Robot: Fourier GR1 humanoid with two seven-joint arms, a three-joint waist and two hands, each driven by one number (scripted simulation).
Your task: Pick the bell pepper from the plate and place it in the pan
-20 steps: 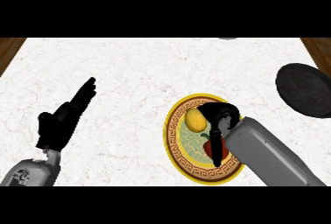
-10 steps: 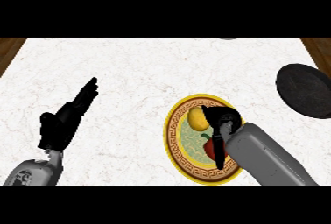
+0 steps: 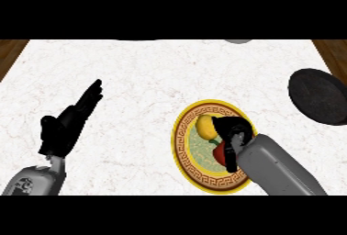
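A yellow-rimmed patterned plate point(image 3: 187, 137) lies on the marble counter, right of centre. On it lie a yellow fruit point(image 3: 205, 127) and a red bell pepper point(image 3: 220, 153), the pepper mostly hidden. My right hand point(image 3: 232, 130) is over the plate, its fingers curled down beside the pepper and touching the yellow fruit; whether they close round the pepper is hidden. The dark round pan point(image 3: 317, 95) sits at the counter's right edge, well apart from the plate. My left hand point(image 3: 68, 126) rests open at the left, fingers pointing up.
A grey round object point(image 3: 237, 41) shows partly at the counter's far edge. Wooden floor strips run along both sides of the counter point(image 3: 136, 73).
My right hand has settled slightly down over the plate, at the red pepper. The left hand has stayed put.
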